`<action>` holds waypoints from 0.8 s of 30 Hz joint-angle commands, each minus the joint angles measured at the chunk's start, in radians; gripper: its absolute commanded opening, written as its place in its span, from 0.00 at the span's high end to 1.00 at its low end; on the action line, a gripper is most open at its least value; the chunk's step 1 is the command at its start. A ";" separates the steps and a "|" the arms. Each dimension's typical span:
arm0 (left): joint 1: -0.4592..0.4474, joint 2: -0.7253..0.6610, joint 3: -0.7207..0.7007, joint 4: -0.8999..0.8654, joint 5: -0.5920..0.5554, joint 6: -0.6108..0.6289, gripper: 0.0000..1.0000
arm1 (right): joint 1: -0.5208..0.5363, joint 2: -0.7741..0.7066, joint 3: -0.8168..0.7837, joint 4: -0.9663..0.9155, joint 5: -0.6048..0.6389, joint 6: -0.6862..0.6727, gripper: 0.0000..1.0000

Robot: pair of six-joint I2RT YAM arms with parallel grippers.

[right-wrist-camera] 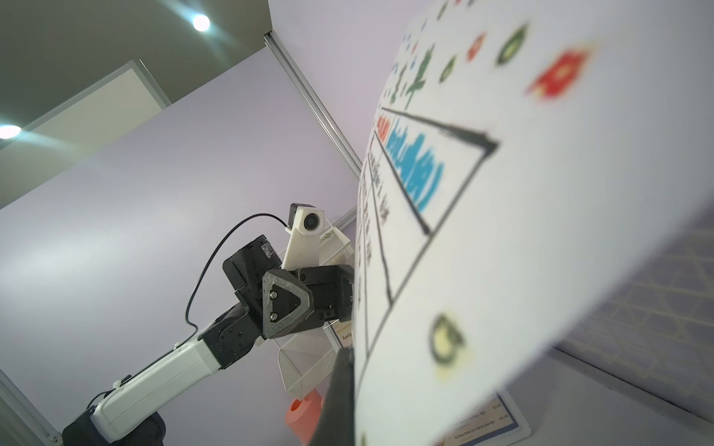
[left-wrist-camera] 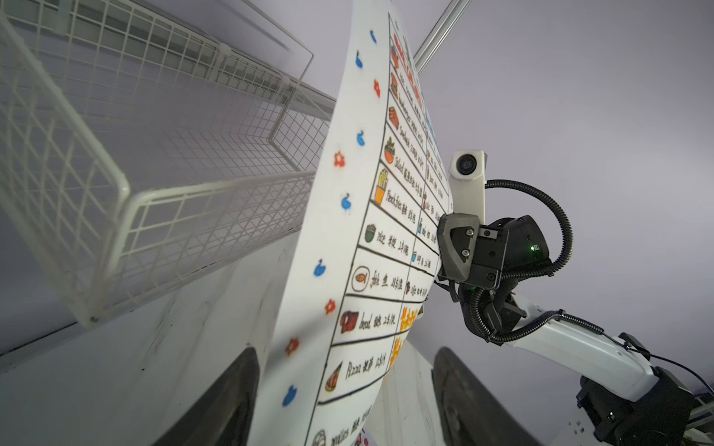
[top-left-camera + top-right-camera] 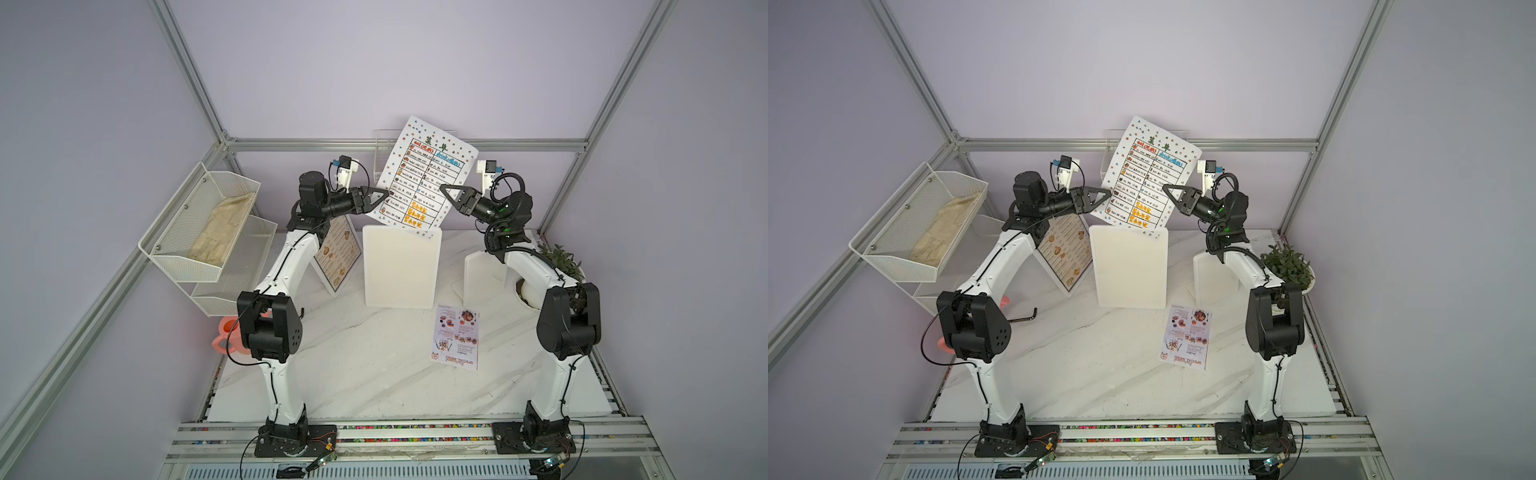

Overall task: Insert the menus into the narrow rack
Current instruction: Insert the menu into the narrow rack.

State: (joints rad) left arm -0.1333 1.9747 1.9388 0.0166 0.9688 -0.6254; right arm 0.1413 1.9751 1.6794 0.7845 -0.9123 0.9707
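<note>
Top views: grid menu (image 3: 424, 174) up in the air btwn both arms, tilted, in front of the narrow wire rack (image 3: 384, 160) at the back wall; lower corner overlaps the top edge of a white board (image 3: 401, 268) standing mid-table. Right gripper (image 3: 444, 188) clamped tight on the sheet's right edge, carrying it. Left gripper (image 3: 384, 195) at the opposite edge w/ jaws parted; left wrist view shows the sheet passing btwn its two dark fingers (image 2: 232, 394) w/ a gap on at least one side, so prob. released or not gripping, can't be certain of contact. Rack (image 2: 162, 162) seen close in left wrist view, looks empty as far as visible. Progress, judged: none of the three in yet; first sheet mid-delivery, needs lowering edge-first into the slot. Dim sum menu (image 3: 338, 253) leaning behind left arm, untouched; small leaflet (image 3: 456, 336) flat on the marble table (image 3: 374, 365) nr the front right, well apart from rack. Two sheets plus this one left. Writing: grid menu headed w/ Chinese chars, columns "eat" (orange) and "drink" (blue); rows readable in left wrist view incl. "French fries", "bread", "Pizza", "noodles", "Salad". Leaflet reads "SPECIAL MENU", upside down to the cam. Dim sum title not legible here.
</note>
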 commanded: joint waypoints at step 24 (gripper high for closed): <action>-0.006 0.018 0.046 -0.026 0.074 0.045 0.25 | -0.010 0.051 0.191 -0.360 -0.046 -0.168 1.00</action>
State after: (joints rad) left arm -0.1333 1.9831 1.9392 -0.0391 1.0214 -0.5831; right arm 0.1356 2.0106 1.8351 0.4873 -0.9779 0.8463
